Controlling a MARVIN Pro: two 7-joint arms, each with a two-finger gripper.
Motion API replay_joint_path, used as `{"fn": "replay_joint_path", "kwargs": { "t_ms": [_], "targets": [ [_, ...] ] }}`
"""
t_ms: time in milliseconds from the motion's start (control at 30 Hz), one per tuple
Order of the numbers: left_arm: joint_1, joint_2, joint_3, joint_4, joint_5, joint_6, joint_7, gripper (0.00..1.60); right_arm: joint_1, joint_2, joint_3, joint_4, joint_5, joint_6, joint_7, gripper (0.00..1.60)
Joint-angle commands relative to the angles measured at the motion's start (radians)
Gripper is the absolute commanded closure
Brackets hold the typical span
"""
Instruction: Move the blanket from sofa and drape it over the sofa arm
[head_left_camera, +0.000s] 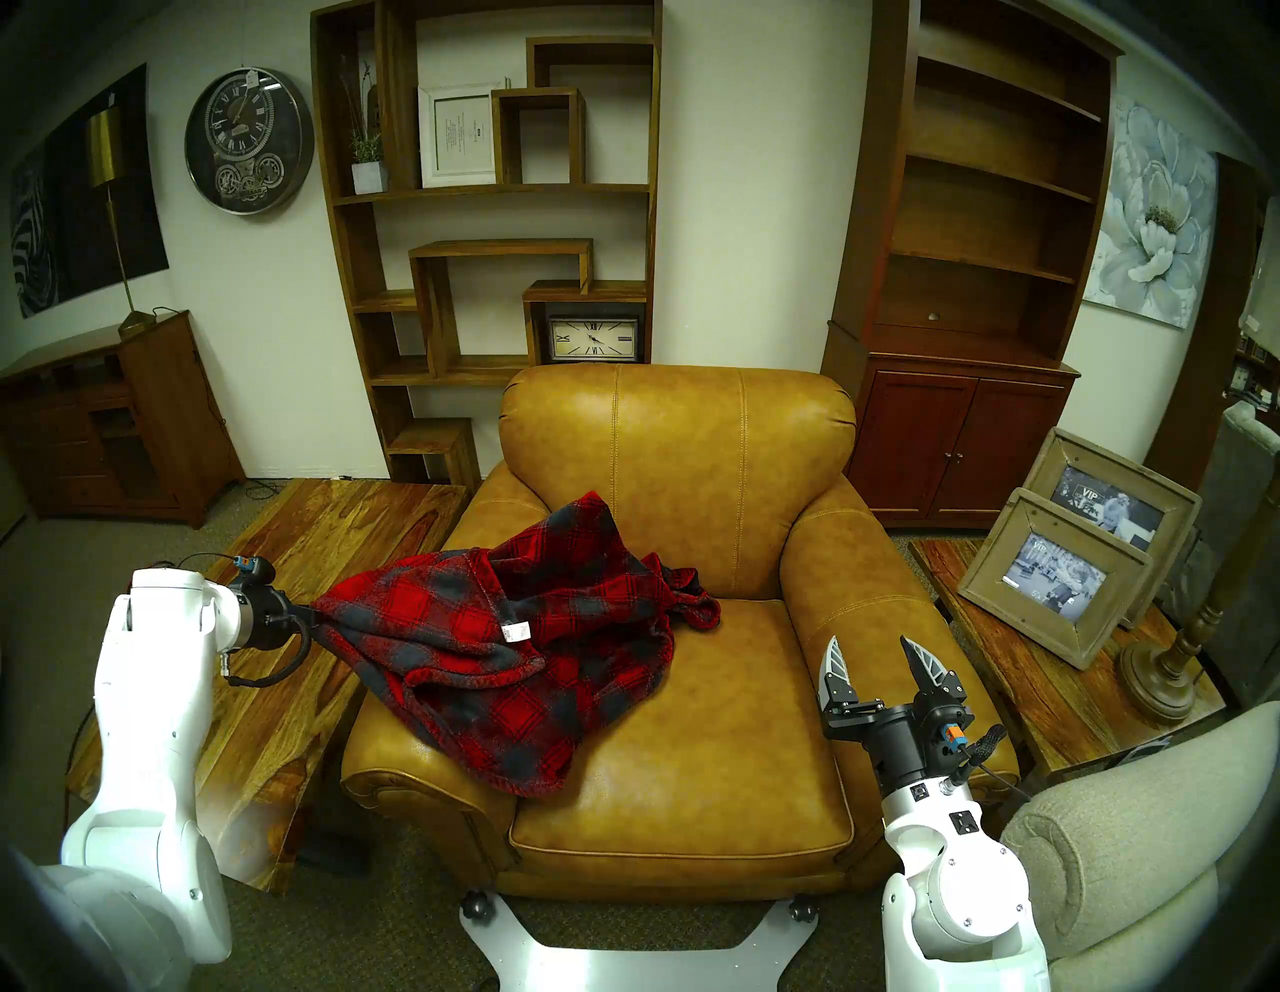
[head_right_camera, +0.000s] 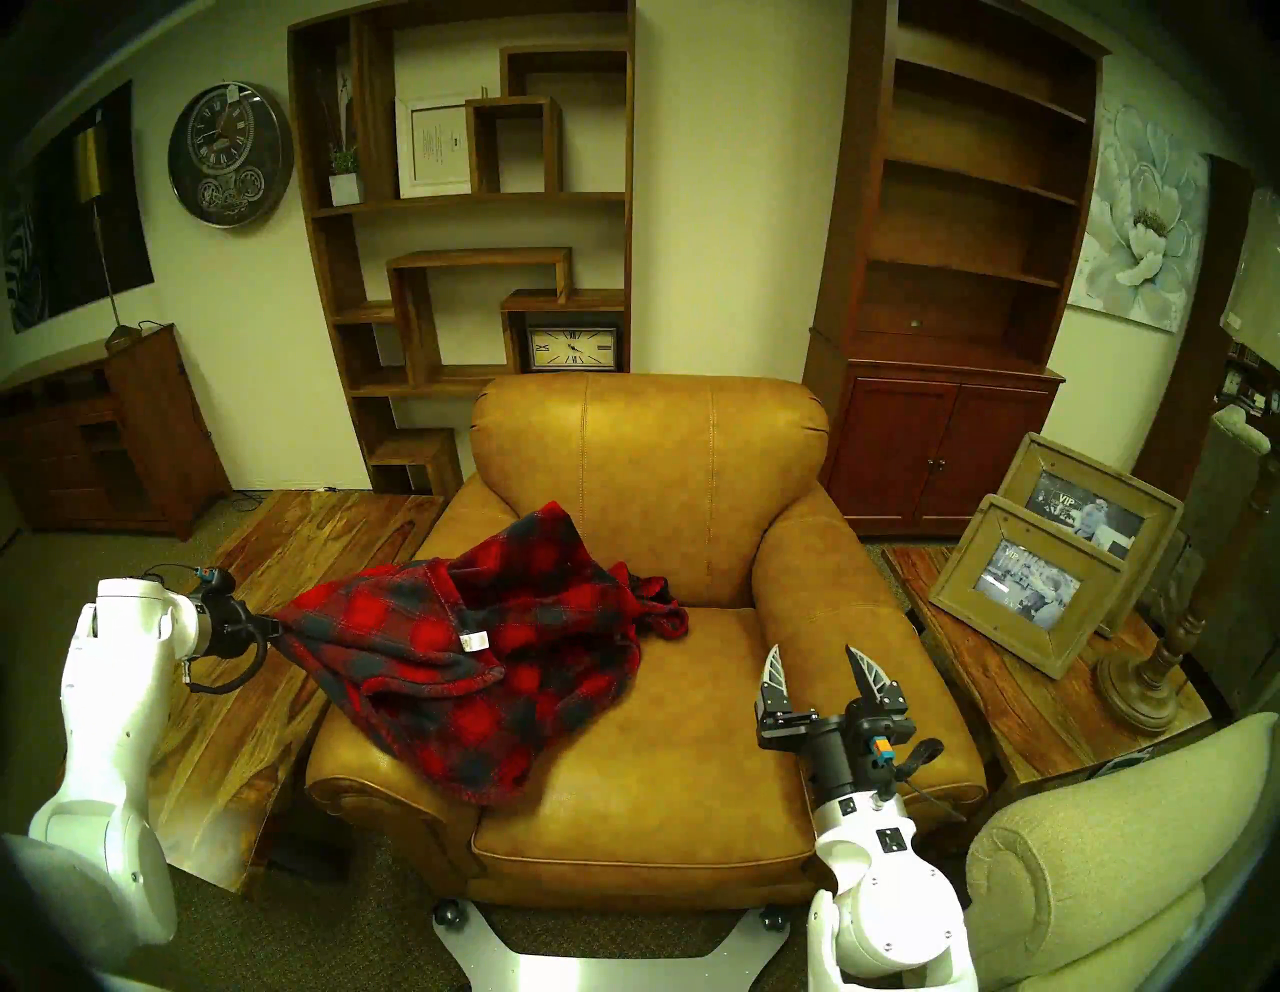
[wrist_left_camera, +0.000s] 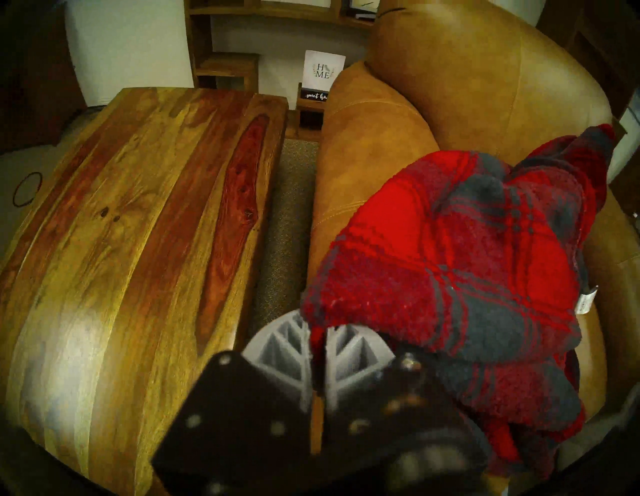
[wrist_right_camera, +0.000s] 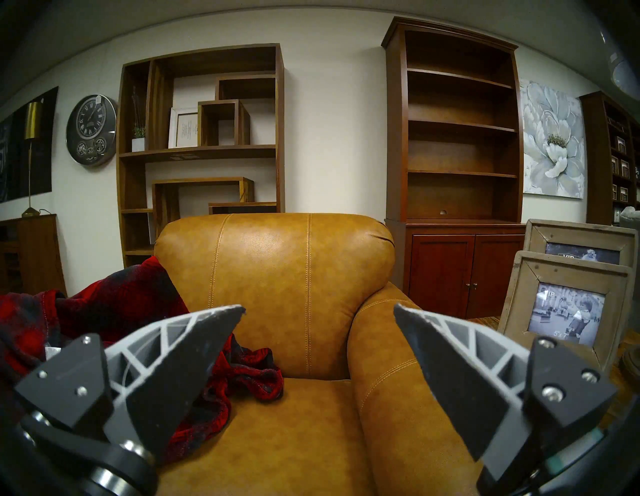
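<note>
- Left gripper (wrist_left_camera: 318, 350): fingers pinched on blanket (head_left_camera: 512, 637) edge, pulled out past the sofa arm (head_left_camera: 415, 734).
- Blanket: approx. half over arm; rest on seat of sofa (head_left_camera: 727, 693).
- Right gripper (head_left_camera: 874, 666): fingers wide, empty.
- Remaining: finish drape, release.

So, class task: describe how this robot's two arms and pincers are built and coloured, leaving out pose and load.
Both arms are glossy white, rounded shells ending in black cylindrical wrists. Black cables loop at each wrist, each with a small orange and blue connector. The right pincer has two pointed grey fingers with triangular lattice ribs and dark pads, bolted to black brackets. The left pincer shows the same grey ribbed fingers.
</note>
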Motion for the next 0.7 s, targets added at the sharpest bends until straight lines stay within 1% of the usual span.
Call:
{"fn": "replay_joint_path", "kwargs": {
  "t_ms": [0,67,133,200,233,300,333,367,433,467,567,667],
  "targets": [
    [-0.019,0.103,-0.021,0.026,-0.013,0.001,-0.077,1.60,0.001,0.000,-0.001,-0.024,0.001,-0.005,0.001,0.00],
    [-0.026,0.114,-0.023,0.057,0.001,-0.008,-0.063,1.60,0.001,0.001,-0.001,-0.024,0.001,-0.005,0.001,0.00],
    [-0.033,0.124,-0.027,0.093,-0.003,-0.016,-0.077,1.60,0.000,0.001,-0.001,-0.024,0.001,-0.005,0.001,0.00],
    [-0.037,0.128,-0.024,0.125,-0.010,-0.029,-0.100,1.60,0.000,0.001,-0.001,-0.024,0.001,-0.004,0.001,0.00],
    [-0.037,0.132,-0.012,0.141,-0.015,-0.041,-0.129,1.60,0.000,0.001,-0.001,-0.025,0.001,-0.004,0.001,0.00],
    [-0.036,0.128,0.003,0.153,-0.017,-0.062,-0.157,1.60,-0.001,0.001,-0.001,-0.026,0.001,-0.004,0.001,0.00],
    [-0.034,0.124,0.014,0.150,-0.005,-0.070,-0.149,1.60,-0.001,0.001,-0.001,-0.026,0.001,-0.003,0.001,0.00],
    [-0.035,0.117,0.009,0.153,-0.007,-0.076,-0.144,1.60,-0.001,0.001,-0.001,-0.026,0.001,-0.003,0.001,0.00],
    [-0.038,0.117,0.025,0.157,0.034,-0.105,-0.071,1.60,-0.001,0.001,-0.001,-0.026,0.001,-0.004,0.001,0.00],
    [-0.038,0.117,0.025,0.157,0.034,-0.105,-0.071,1.60,-0.001,0.001,-0.001,-0.026,0.001,-0.004,0.001,0.00],
    [-0.056,0.128,0.018,0.196,0.050,-0.128,-0.020,1.60,0.000,0.001,-0.001,-0.025,0.001,-0.004,0.001,0.00],
    [-0.079,0.132,0.014,0.235,0.054,-0.140,0.002,1.60,0.000,0.001,-0.001,-0.024,0.001,-0.004,0.001,0.00]
  ]
}}
